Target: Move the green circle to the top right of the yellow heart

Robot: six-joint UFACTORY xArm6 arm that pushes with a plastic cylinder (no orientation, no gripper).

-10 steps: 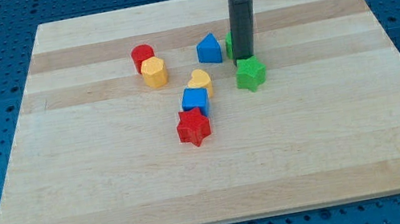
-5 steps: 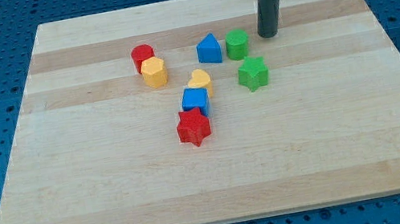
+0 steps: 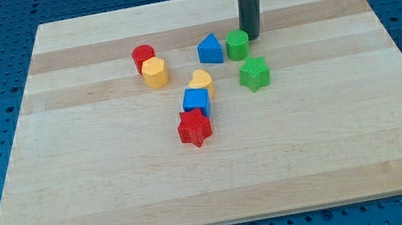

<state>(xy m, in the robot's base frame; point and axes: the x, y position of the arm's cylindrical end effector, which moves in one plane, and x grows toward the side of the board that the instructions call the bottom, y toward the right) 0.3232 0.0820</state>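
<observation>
The green circle (image 3: 238, 44) stands on the wooden board (image 3: 115, 184), up and to the right of the yellow heart (image 3: 201, 81). My tip (image 3: 252, 35) rests just beyond the circle's upper right edge, touching or nearly touching it. The rod rises from there out of the view's top.
A blue triangular block (image 3: 210, 49) sits just left of the green circle. A green star (image 3: 254, 74) lies below it. A blue cube (image 3: 196, 101) and a red star (image 3: 194, 127) sit below the heart. A red cylinder (image 3: 144, 56) and a yellow hexagon (image 3: 155, 73) are to the left.
My tip moved from between the green circle and green star up and right past the circle, then back left to its upper right edge. The blocks have not visibly moved.
</observation>
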